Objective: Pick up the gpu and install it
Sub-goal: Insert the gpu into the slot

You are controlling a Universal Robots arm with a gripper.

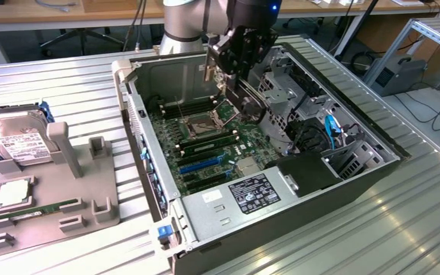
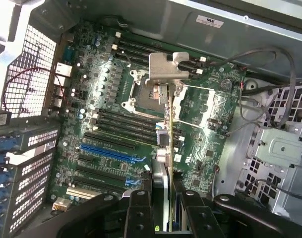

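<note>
The gripper (image 2: 165,210), clamped on the gpu (image 2: 164,72) (held edge-on), hangs over the board (image 2: 200,111): mid-install, likely needing careful alignment with the blue slot (image 2: 108,151).

A robotics lab or workshop: a ribbed silver metal bench (image 1: 59,86) carries an opened black computer tower case (image 1: 297,229), with cable-strewn wooden desks (image 1: 21,11) behind.

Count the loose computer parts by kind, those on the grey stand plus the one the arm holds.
Hard drive: 1
Memory stick: 1
Square silver chip: 1
Gpu, in the pincer: 1
Total: 4
</note>
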